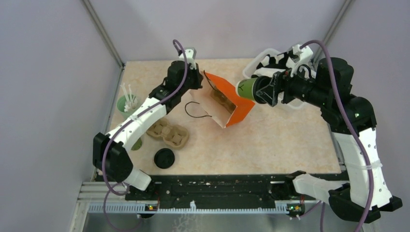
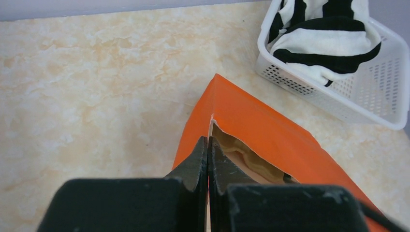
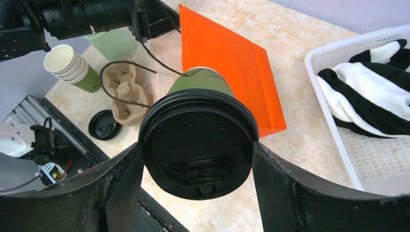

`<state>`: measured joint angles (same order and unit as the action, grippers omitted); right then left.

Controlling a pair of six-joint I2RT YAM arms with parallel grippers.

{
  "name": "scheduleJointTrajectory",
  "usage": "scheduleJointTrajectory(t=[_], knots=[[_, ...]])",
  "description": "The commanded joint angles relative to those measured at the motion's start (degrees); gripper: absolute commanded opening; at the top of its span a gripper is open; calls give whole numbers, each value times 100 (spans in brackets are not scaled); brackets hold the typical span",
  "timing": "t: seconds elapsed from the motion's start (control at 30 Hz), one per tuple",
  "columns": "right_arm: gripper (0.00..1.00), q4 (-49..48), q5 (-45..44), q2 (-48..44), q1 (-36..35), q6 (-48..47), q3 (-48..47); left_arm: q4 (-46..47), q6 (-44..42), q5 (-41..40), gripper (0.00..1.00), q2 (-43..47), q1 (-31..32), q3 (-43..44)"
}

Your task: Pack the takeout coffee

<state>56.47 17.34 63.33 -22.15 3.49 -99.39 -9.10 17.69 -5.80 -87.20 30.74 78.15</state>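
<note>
The takeout coffee (image 1: 246, 88), a green paper cup with a black lid (image 3: 198, 140), lies sideways in my right gripper (image 1: 265, 90). Its fingers (image 3: 126, 174) are shut on the lid's rim, and its base points at the mouth of the orange paper bag (image 1: 240, 110). My left gripper (image 1: 202, 79) is shut on the bag's upper edge (image 2: 211, 126), with the jaws (image 2: 208, 145) pinched flat on the paper, holding the mouth open. A cardboard cup carrier sits inside the bag (image 2: 251, 162). The cup is just outside the bag's opening.
A second cardboard carrier (image 1: 168, 134) and a loose black lid (image 1: 164, 158) lie at the front left. A stack of lidless green cups (image 3: 67, 63) and a green cup with stirrers (image 1: 128, 103) stand at the left edge. A white basket (image 1: 252, 67) with striped cloth stands at the back right.
</note>
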Motion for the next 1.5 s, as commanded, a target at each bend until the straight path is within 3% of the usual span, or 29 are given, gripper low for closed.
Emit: scheduleJointTrajectory(t=[0.0,0.4,0.63,0.83,1.07,1.23,1.47], knots=[[41,39,186,-298,-118,-104,28,186,348,106,0,441,7,-183],[40,621,923,-646,-188,217,207,108,828,257,0,1199,14,-1223],[37,700,937,-423,-597,357,218,245,950,375,0,1690,19,-1760],[37,607,-209,-9,-2077,576,25,350,1149,524,0,1897,19,-2056],[36,845,-2474,637,-4000,637,-414,490,1191,732,0,2216,16,-2445],[35,1158,-3264,957,-4712,468,-535,615,1248,723,0,2469,17,-2773],[35,1108,-3506,919,-5295,-35,-511,806,1482,721,0,2712,17,-3166]])
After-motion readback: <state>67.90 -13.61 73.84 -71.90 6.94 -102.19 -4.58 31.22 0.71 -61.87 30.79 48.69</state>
